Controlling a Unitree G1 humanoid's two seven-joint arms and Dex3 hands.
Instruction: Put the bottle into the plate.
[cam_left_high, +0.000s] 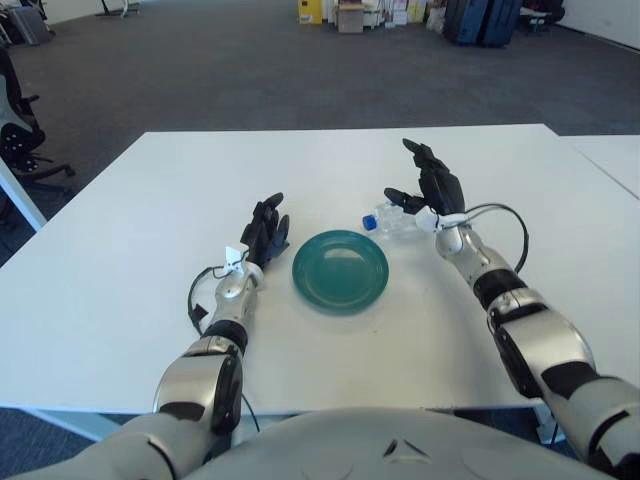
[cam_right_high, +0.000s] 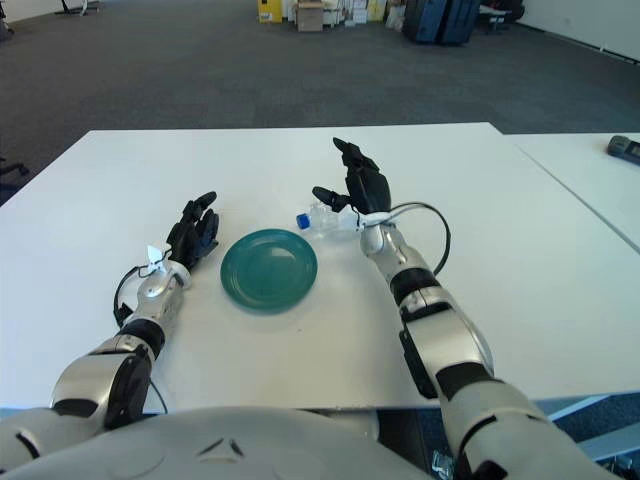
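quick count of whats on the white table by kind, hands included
bottle: 1, lying by the right hand
plate: 1, green
hands: 2, left hand beside the plate's left, right hand open at the bottle
total: 4

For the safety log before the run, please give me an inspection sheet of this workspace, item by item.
Surface: white table, bare around the work.
Job's things: clear bottle with blue cap lies on its side, just beyond the empty green plate.
Clutter: nothing seen.
Hands: right hand open at the bottle, not gripping; left hand left of the plate.
Cables: black cable loops at the right wrist; another at the left.
Surroundings: grey carpet, office chair, boxes far back.
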